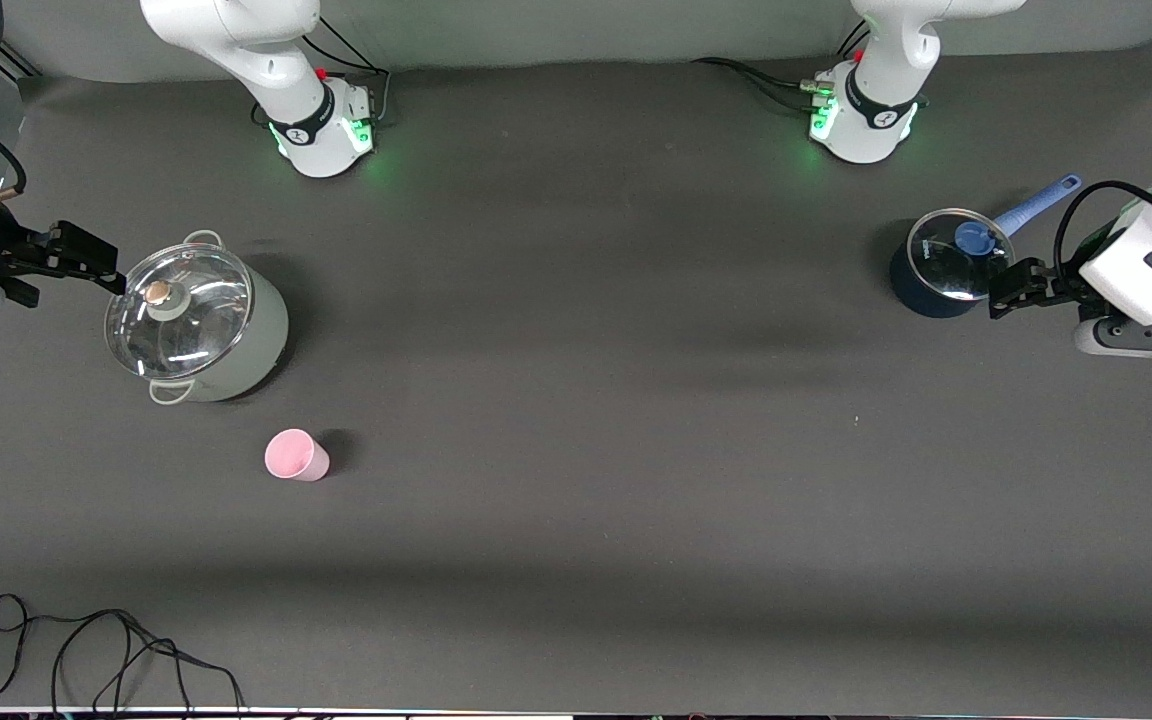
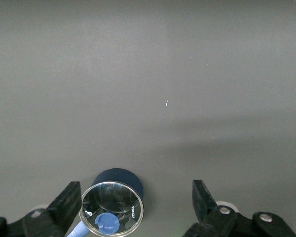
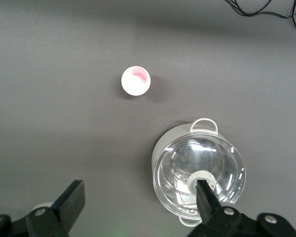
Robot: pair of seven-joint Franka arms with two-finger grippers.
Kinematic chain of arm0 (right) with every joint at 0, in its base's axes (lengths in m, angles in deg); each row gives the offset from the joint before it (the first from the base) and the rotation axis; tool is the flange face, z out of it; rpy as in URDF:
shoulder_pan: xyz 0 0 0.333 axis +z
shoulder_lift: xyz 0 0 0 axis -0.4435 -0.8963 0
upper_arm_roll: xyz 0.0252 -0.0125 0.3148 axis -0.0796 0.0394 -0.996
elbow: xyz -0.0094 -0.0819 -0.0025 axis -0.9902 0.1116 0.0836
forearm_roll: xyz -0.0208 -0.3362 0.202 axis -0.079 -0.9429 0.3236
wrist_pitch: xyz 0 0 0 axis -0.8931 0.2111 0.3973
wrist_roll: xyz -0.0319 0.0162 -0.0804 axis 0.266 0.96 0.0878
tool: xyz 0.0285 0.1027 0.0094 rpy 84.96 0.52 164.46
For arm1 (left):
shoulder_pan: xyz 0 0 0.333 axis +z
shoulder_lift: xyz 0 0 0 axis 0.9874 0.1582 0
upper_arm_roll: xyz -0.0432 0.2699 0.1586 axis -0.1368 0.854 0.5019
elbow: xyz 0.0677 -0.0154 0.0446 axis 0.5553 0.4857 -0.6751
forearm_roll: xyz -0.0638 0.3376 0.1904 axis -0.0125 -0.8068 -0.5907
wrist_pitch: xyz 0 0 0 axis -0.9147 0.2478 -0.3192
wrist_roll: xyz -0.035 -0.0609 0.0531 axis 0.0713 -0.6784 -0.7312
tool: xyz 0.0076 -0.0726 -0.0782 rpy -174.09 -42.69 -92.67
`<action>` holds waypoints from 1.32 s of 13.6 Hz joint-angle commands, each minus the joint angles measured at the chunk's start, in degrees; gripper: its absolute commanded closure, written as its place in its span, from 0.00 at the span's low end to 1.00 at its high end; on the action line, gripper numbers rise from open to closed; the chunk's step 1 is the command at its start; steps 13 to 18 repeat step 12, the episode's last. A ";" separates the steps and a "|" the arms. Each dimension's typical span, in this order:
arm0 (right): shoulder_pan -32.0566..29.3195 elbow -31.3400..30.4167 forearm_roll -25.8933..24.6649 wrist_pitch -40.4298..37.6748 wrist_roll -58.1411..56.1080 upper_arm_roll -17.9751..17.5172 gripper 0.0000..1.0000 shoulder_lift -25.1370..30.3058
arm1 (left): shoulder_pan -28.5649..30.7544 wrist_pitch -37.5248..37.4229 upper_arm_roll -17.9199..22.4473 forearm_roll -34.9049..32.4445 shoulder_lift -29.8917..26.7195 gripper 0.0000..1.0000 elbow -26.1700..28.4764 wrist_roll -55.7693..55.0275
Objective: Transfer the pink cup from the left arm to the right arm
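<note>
The pink cup [image 1: 296,455] stands upright on the dark table toward the right arm's end, nearer to the front camera than the steel pot [image 1: 198,325]. It also shows in the right wrist view [image 3: 135,81], mouth up. My right gripper [image 1: 96,265] is open and empty, over the table's edge beside the steel pot; its jaws stand wide apart in its wrist view [image 3: 138,200]. My left gripper [image 1: 1011,288] is open and empty, beside the dark blue saucepan [image 1: 946,265] at the left arm's end, jaws wide in its wrist view [image 2: 135,200]. Neither gripper touches the cup.
The steel pot [image 3: 197,168] carries a glass lid with a round knob. The blue saucepan [image 2: 116,200] has a glass lid and a light blue handle. A black cable [image 1: 86,650] lies coiled at the table's near edge, toward the right arm's end.
</note>
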 commanded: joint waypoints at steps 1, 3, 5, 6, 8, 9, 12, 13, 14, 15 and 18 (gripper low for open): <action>0.49 1.47 -0.19 -0.63 0.61 0.10 0.00 -0.78 | -1.23 -1.11 0.88 -1.00 0.72 0.00 -1.35 0.53; 0.49 1.47 -0.19 -0.63 0.52 0.10 0.00 -0.69 | -1.14 -1.03 0.79 -0.91 0.81 0.00 -1.44 0.53; 0.49 1.47 -0.19 -0.63 0.43 0.10 0.00 -0.78 | -1.23 -0.85 0.79 -0.91 0.81 0.00 -1.70 0.53; 0.49 1.47 -0.19 -0.63 0.52 0.10 0.00 -0.78 | -1.23 -1.02 0.79 -0.91 0.90 0.00 -2.31 0.53; 0.40 1.47 -0.19 -0.63 0.25 0.10 0.00 -0.78 | -1.31 -1.20 0.79 -0.83 0.90 0.00 -2.67 0.53; 0.48 1.47 -0.19 -0.63 0.34 0.10 0.00 -0.78 | -1.32 -1.46 0.79 -0.74 0.90 0.00 -2.76 0.53; 0.40 1.47 -0.19 -0.63 0.34 0.10 0.00 -0.78 | -1.23 -1.55 0.79 -0.39 0.90 0.00 -2.76 0.27; 0.40 1.47 -0.19 -0.63 0.34 0.10 0.00 -0.78 | -1.23 -1.55 0.79 -0.39 0.90 0.00 -2.76 0.27; 0.40 1.47 -0.19 -0.63 0.34 0.10 0.00 -0.78 | -1.23 -1.55 0.79 -0.39 0.90 0.00 -2.76 0.27; 0.40 1.47 -0.19 -0.63 0.34 0.10 0.00 -0.78 | -1.23 -1.55 0.79 -0.39 0.90 0.00 -2.76 0.27; 0.40 1.47 -0.19 -0.63 0.34 0.10 0.00 -0.78 | -1.23 -1.55 0.79 -0.39 0.90 0.00 -2.76 0.27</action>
